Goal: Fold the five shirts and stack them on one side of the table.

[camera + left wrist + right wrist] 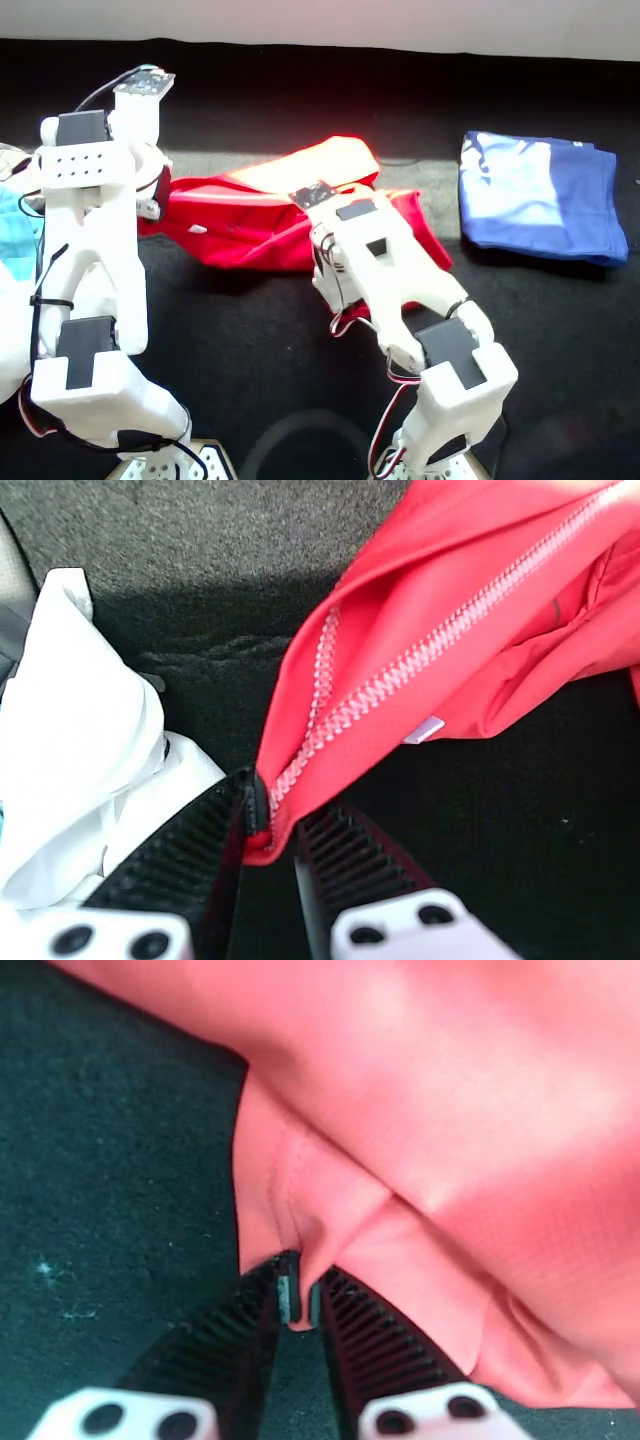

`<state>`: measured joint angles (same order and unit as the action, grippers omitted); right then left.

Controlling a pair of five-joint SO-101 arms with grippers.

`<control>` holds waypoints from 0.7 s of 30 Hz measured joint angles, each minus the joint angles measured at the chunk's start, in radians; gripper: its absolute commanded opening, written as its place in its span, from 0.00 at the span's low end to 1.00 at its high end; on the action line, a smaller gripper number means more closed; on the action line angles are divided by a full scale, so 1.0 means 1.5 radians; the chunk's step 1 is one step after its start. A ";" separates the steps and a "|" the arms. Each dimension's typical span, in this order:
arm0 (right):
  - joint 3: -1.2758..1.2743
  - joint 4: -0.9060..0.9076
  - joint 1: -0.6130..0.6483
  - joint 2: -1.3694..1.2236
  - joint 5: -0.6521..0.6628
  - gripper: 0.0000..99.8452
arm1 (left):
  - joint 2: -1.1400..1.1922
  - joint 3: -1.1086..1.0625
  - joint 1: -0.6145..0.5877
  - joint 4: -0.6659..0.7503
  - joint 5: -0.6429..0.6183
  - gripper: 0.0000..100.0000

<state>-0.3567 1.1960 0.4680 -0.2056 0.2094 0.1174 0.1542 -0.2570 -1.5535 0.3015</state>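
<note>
Currently the left pincer (275,818) and the right pincer (300,1298) each sit clamped on an edge of the red shirt (240,218).

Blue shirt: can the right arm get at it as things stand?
Probably not yet. The right hand is shut on the red shirt and would have to let go first. Otherwise just table lies between it and the blue shirt, so the way looks free.

Strong light on the red shirt (230,225), seemingly from its far side; the far fold glares pale. Deep shadow under its near edge. To its right, the blue shirt (540,195) is partly washed out.
</note>
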 measured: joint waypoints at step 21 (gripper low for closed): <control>0.216 0.212 -0.396 0.405 0.209 0.01 | -0.001 0.080 0.058 -0.125 -0.109 0.01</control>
<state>-0.0330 1.5136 -0.1258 0.4020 0.5224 0.1158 0.2739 -0.1695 -1.7407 0.1373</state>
